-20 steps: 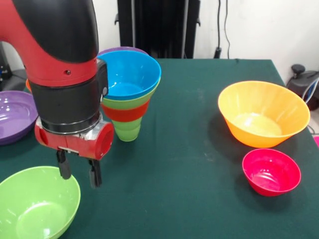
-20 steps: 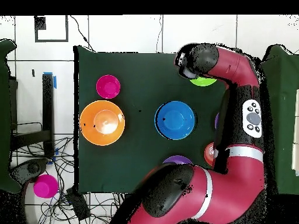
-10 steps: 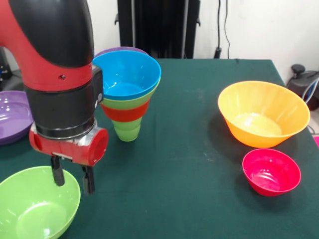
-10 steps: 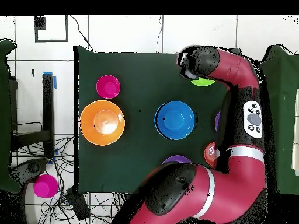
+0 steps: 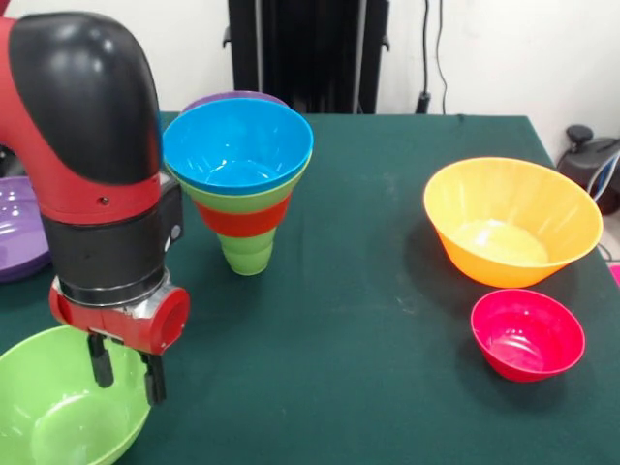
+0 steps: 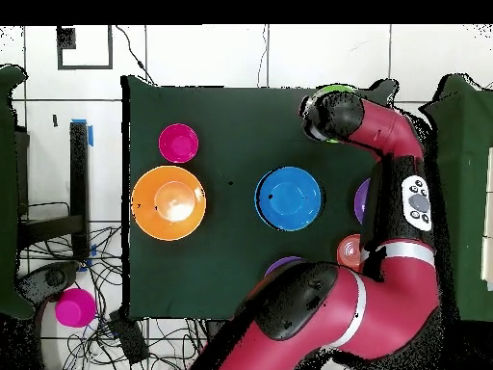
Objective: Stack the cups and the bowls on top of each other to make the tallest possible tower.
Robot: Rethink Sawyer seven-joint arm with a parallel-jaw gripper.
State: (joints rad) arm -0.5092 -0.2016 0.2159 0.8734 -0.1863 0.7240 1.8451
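The tower (image 5: 242,179) stands at the back left: a light-green cup (image 5: 247,254) at the base, then orange-red and green bowls, with a blue bowl (image 5: 237,145) on top; from above, the blue bowl (image 6: 288,198) is all of it that shows. A lime-green bowl (image 5: 53,412) sits at the front left corner. My gripper (image 5: 124,373) is open and hangs low over this bowl's right rim, one finger (image 5: 99,364) above the inside and the other at the rim's edge. In the overhead view the arm hides the gripper and leaves only a sliver of the lime-green bowl (image 6: 334,89).
A large orange bowl (image 5: 511,221) and a small pink-red bowl (image 5: 528,334) sit on the right. One purple bowl (image 5: 232,98) peeks from behind the tower, another (image 5: 15,228) lies at the left edge. A small orange-red bowl (image 6: 348,252) shows beside the arm.
The gripper has moved down and to the left in the front view, from beside the lime-green bowl to over its right rim. It stays open. The bowls have not moved.
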